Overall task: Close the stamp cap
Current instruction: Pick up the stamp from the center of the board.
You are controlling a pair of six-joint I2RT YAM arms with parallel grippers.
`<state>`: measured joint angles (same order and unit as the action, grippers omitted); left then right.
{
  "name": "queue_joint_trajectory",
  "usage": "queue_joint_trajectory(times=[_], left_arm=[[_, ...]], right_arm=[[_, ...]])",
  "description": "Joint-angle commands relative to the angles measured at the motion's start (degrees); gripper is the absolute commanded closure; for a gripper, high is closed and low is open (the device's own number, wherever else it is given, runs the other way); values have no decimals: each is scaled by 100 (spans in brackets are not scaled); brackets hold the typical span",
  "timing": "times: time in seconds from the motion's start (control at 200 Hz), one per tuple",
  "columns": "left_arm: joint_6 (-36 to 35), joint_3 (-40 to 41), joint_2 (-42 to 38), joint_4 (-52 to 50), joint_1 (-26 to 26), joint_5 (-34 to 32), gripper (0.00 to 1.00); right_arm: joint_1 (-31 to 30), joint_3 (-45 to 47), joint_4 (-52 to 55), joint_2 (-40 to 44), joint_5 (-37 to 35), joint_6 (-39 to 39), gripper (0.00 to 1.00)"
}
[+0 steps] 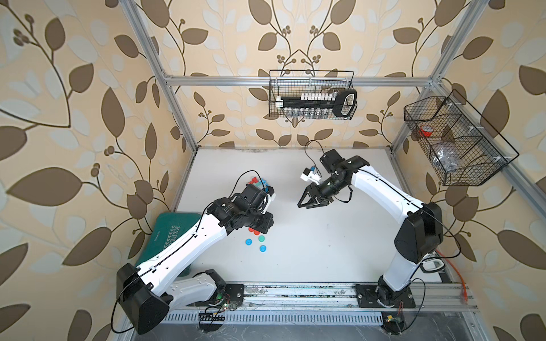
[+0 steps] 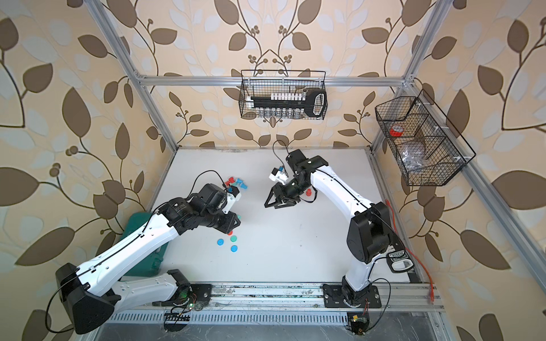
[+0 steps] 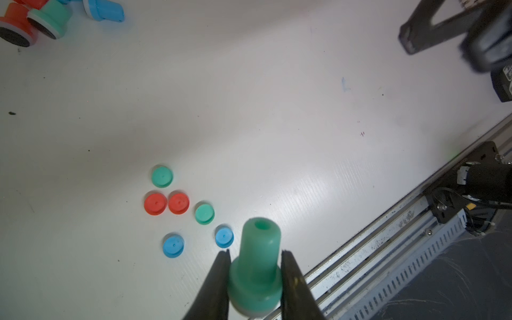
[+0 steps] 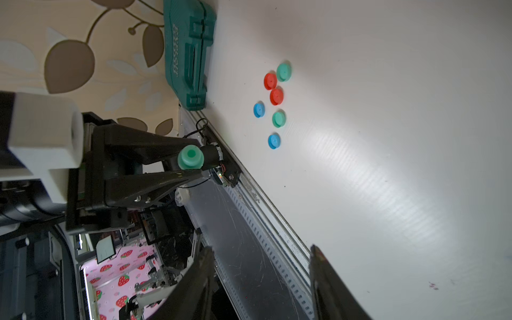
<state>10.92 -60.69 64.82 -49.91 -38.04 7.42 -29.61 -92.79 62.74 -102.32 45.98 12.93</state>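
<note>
Pinching the green stamp round its neck, the left gripper holds it up off the table. The knob end points away and the face end is tucked back toward the palm. That's my first worry: I reckon a cap can't go on from that side without a regrip or handover. A skinny pinch like that could also let the stamp swivel once anything pushes on it.

The right gripper is spread and empty, well apart from the loose caps. One green cap sits just beside a red cap and near a blue cap, so wide jaws could easily shove the neighbours or grab the wrong colour. They're flat little discs too, probably fiddly to pick up.
</note>
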Motion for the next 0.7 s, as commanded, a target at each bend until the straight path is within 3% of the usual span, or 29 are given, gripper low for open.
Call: queue_joint_trajectory(times=[0.0, 0.695], left_arm=[[-45, 21, -123, -116, -213, -27, 76], [166, -286, 8, -160, -911, -486, 76]], right_arm=[[-443, -164, -127, -268, 383, 66, 49], [-1074, -141, -1056, -722, 576, 790, 58]])
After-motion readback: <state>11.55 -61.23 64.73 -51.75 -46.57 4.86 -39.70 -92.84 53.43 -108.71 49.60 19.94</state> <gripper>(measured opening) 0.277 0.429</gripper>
